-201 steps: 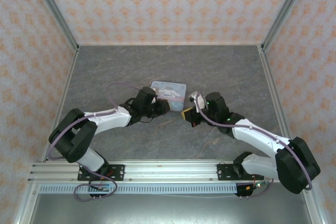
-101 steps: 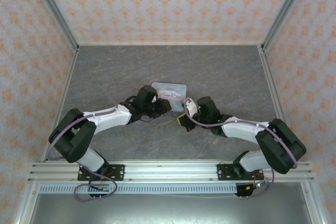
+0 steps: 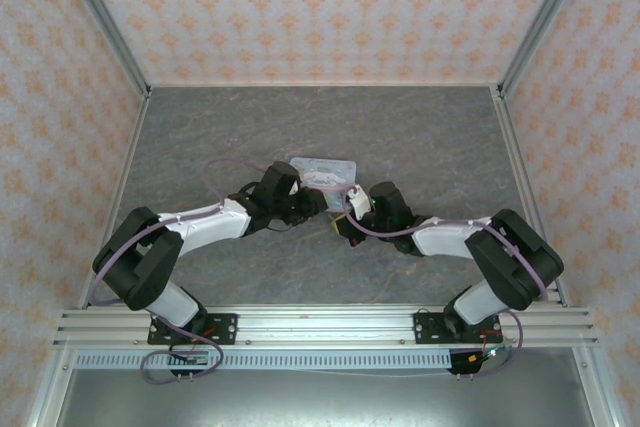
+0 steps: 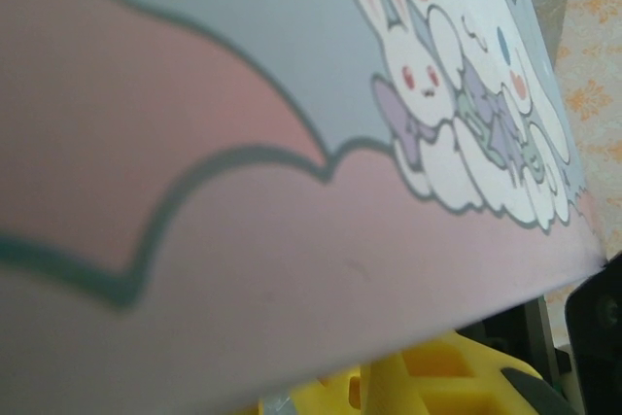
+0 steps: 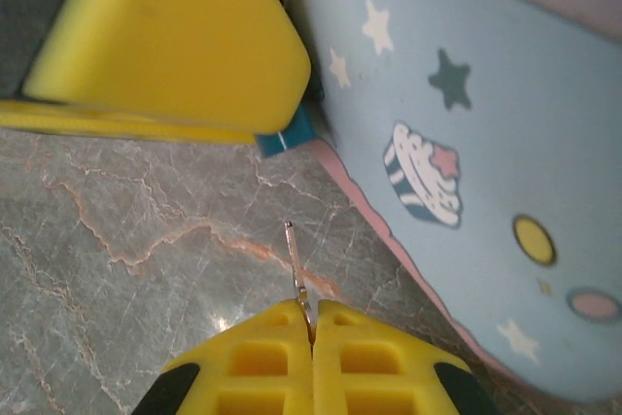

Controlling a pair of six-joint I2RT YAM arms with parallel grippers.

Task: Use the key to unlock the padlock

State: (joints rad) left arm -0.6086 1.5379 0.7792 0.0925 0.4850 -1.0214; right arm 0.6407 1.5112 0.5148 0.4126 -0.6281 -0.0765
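Note:
Only a teal corner of the padlock (image 5: 288, 134) shows, at the lower edge of the pastel cartoon tin (image 3: 324, 173) and tucked under a yellow finger (image 5: 165, 36) of my left gripper (image 3: 317, 201). That gripper looks shut on the padlock, and the tin (image 4: 243, 143) leans close over its yellow fingers (image 4: 447, 376). My right gripper (image 5: 313, 313) is shut on the key (image 5: 295, 258), a thin metal blade sticking out of its tips. The blade points at the padlock from a short gap away, above the table. The right gripper (image 3: 346, 223) sits just right of the left one.
The grey marble tabletop (image 3: 420, 137) lies between patterned walls on three sides. An aluminium rail (image 3: 320, 325) holds both arm bases at the near edge. The tin's side, printed with stars and a cupcake (image 5: 457, 143), stands right of the key.
My right gripper has moved left and a little down, toward the tin and the left gripper, with the key in it. The tin looks more tilted than a second ago. The left arm has barely moved.

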